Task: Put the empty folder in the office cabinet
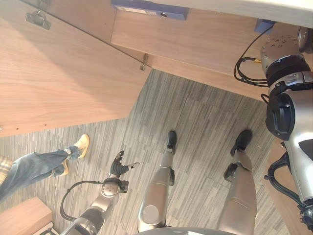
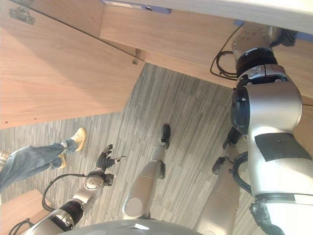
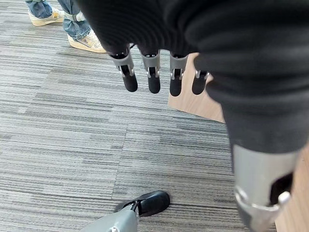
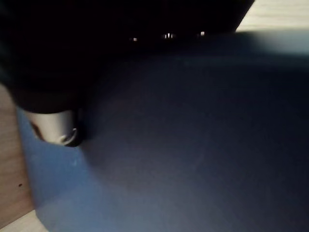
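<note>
two blue folders, one cabinet

A blue folder lies flat inside the wooden cabinet.

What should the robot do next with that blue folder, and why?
Probably nudge the blue folder a bit deeper onto the cabinet shelf. The right arm reaches up there, and its wrist view shows the folder's flat face right against the hand, beside wood. The left hand hangs open, low over the floor.
</note>
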You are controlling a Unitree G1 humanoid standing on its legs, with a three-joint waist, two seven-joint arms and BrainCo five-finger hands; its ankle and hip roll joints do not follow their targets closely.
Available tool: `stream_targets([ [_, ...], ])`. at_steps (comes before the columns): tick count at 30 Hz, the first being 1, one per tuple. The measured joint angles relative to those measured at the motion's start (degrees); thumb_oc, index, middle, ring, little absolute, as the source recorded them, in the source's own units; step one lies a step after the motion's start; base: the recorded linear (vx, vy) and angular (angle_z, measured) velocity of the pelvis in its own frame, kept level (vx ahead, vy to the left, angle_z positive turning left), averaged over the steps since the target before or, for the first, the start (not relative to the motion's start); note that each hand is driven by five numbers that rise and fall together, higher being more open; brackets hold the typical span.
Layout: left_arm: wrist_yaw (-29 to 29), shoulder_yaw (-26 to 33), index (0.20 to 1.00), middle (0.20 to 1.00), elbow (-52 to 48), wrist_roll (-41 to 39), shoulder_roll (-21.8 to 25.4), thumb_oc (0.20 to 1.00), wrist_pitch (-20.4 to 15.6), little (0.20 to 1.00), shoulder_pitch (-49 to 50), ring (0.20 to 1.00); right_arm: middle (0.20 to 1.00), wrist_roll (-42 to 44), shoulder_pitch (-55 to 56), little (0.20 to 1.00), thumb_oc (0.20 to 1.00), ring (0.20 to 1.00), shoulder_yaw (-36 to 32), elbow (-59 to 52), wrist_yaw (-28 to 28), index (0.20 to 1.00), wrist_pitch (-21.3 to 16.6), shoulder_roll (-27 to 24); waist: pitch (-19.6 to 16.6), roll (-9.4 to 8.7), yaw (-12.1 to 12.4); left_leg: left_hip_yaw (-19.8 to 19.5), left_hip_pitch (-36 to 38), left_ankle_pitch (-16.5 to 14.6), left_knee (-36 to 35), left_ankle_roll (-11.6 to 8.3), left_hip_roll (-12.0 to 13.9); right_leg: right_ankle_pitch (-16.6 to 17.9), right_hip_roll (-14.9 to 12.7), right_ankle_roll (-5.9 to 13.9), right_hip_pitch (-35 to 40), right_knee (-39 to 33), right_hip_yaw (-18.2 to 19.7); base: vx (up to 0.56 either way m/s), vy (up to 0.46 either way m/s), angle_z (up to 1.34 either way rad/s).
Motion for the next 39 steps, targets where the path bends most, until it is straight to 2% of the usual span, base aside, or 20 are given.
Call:
stream_targets([
  [1, 0.0, 0.0, 1.000, 1.000, 0.0, -0.4, 0.0, 1.000, 0.1, 1.000, 0.0, 1.000, 0.758, -0.1, 0.0, 0.758, 0.758, 0.758, 0.2, 0.0, 0.0, 0.758, 0.2, 0.1, 0.0, -0.01, 0.0, 0.0, 0.0, 0.0, 0.0, 0.01, 0.1, 0.0, 0.1, -0.01, 0.0, 0.0, 0.0, 0.00, 0.000, 0.00],
  [2, 0.0, 0.1, 1.000, 1.000, 0.1, -0.6, 0.0, 1.000, 0.2, 1.000, 0.0, 1.000, 1.000, -0.3, 0.0, 1.000, 1.000, 1.000, 0.8, 0.2, 0.0, 1.000, 0.4, 0.4, 0.0, -0.01, -0.1, 0.0, 0.0, 0.0, 0.0, 0.01, 0.1, 0.0, 0.1, -0.01, 0.0, 0.0, 0.0, 0.00, 0.000, 0.00],
  [9, 0.1, 1.9, 1.000, 1.000, 0.1, -0.6, 0.0, 1.000, 0.4, 1.000, 0.0, 1.000, 1.000, -5.1, 0.0, 1.000, 1.000, 1.000, 6.3, 0.6, 2.1, 1.000, 3.5, 0.4, 0.0, -0.20, -1.7, 0.9, 0.4, 0.2, 0.0, -0.30, 0.5, 0.2, 0.6, -0.27, 0.1, -0.2, 0.2, -0.02, 0.017, -0.04],
  [11, 0.2, 2.1, 1.000, 1.000, 0.2, -0.6, 0.1, 1.000, 0.6, 1.000, -0.3, 1.000, 1.000, -6.6, 0.0, 1.000, 1.000, 1.000, 6.7, 2.8, 2.7, 1.000, 5.4, 0.5, -0.1, -0.51, -3.0, 1.5, 1.2, 0.2, 0.0, -0.31, 0.6, 0.3, 0.8, -0.37, 0.6, -0.3, 0.4, -0.04, 0.058, -0.09],
  [13, 0.2, 2.0, 1.000, 1.000, 0.2, -0.6, 0.1, 1.000, 0.8, 1.000, -0.4, 1.000, 1.000, -6.7, 0.0, 1.000, 1.000, 1.000, 8.0, 3.3, 2.6, 1.000, 6.7, 0.8, 0.0, -0.55, -3.2, 1.6, 1.7, 0.1, 0.0, -0.37, 0.5, 0.5, 0.8, -0.49, 1.0, -0.5, 0.5, -0.03, 0.046, -0.05],
  [16, 0.2, 2.1, 1.000, 1.000, 0.2, -0.5, 0.1, 1.000, 0.9, 1.000, -0.4, 1.000, 1.000, -10.8, 0.0, 1.000, 1.000, 1.000, 13.2, 4.3, 3.3, 1.000, 10.8, 2.1, -0.1, -0.61, -3.7, 2.9, 3.6, -0.1, 0.0, -0.60, 0.5, 1.7, 1.6, -0.21, 2.9, -2.6, 1.6, -0.02, 0.033, -0.17],
  [26, -0.8, 2.2, 1.000, 1.000, 1.1, 0.9, 0.4, 1.000, 2.3, 1.000, -0.3, 1.000, 1.000, -15.6, 0.1, 1.000, 1.000, 1.000, 13.6, 5.2, 8.4, 1.000, 18.0, 2.7, -0.2, -0.74, -4.3, 4.6, 5.7, -0.3, 0.0, -0.51, 0.6, 2.6, 2.4, 0.19, 4.6, -4.4, 3.2, -0.02, 0.039, -0.08],
  [29, -1.4, 2.3, 1.000, 1.000, 2.7, 2.5, 0.4, 1.000, 2.5, 1.000, -0.4, 1.000, 1.000, -18.1, 0.8, 1.000, 1.000, 1.000, 17.5, 5.1, 11.3, 1.000, 20.5, 3.1, -0.2, -0.70, -4.7, 4.9, 6.0, -0.2, 0.0, -0.72, 0.5, 3.0, 2.4, -0.29, 4.6, -4.4, 3.3, -0.01, 0.032, -0.05],
  [31, -1.6, 2.5, 1.000, 1.000, 3.1, 3.2, 0.4, 1.000, 2.6, 1.000, -0.4, 1.000, 1.000, -18.6, 1.1, 1.000, 1.000, 1.000, 17.5, 5.2, 12.4, 1.000, 22.2, 3.1, -0.2, -0.65, -4.5, 5.0, 6.1, -0.2, 0.0, -0.66, 0.5, 3.0, 2.5, -0.30, 4.6, -4.4, 3.5, -0.02, 0.023, -0.04],
  [39, -1.7, 4.3, 1.000, 1.000, 5.0, 4.0, 0.4, 1.000, 3.2, 1.000, -0.5, 1.000, 1.000, -22.5, 1.3, 1.000, 1.000, 1.000, 16.9, 8.0, 14.8, 1.000, 24.1, 2.6, -0.3, -0.60, -4.6, 5.6, 6.6, -0.3, 0.0, -0.55, 0.5, 3.0, 2.6, 0.01, 4.8, -4.5, 4.0, -0.01, 0.005, -0.01],
])
